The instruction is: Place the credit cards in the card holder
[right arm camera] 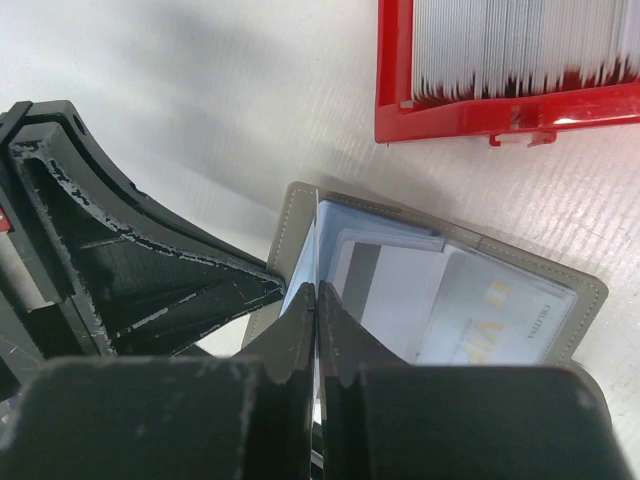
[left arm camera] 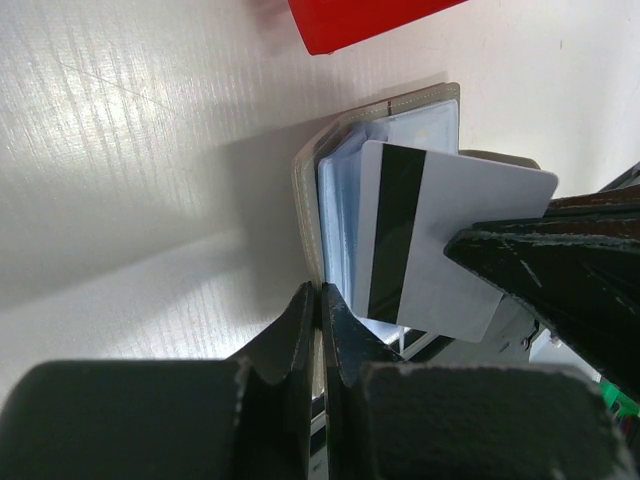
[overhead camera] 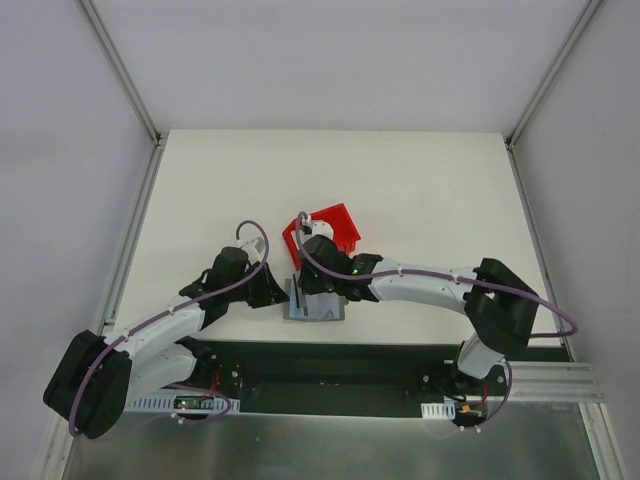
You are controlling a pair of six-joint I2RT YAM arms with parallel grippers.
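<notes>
The grey card holder point(overhead camera: 312, 310) lies open near the table's front edge, its light blue slots point(right arm camera: 390, 235) showing, with cards in some slots. My left gripper point(left arm camera: 320, 300) is shut on the holder's grey left flap point(left arm camera: 305, 200). My right gripper point(right arm camera: 317, 295) is shut on a white credit card with a black stripe point(left arm camera: 440, 240), which stands on edge over the slots. In the left wrist view the right gripper's fingers point(left arm camera: 560, 280) clamp that card's lower right part. More credit cards point(right arm camera: 520, 45) stand packed in the red bin.
The red bin point(overhead camera: 340, 222) sits just behind the holder and close to both grippers; its rim also shows in the right wrist view point(right arm camera: 460, 125). The left gripper's fingers point(right arm camera: 150, 260) fill the left of the right wrist view. A black strip runs along the table's near edge point(overhead camera: 330, 360).
</notes>
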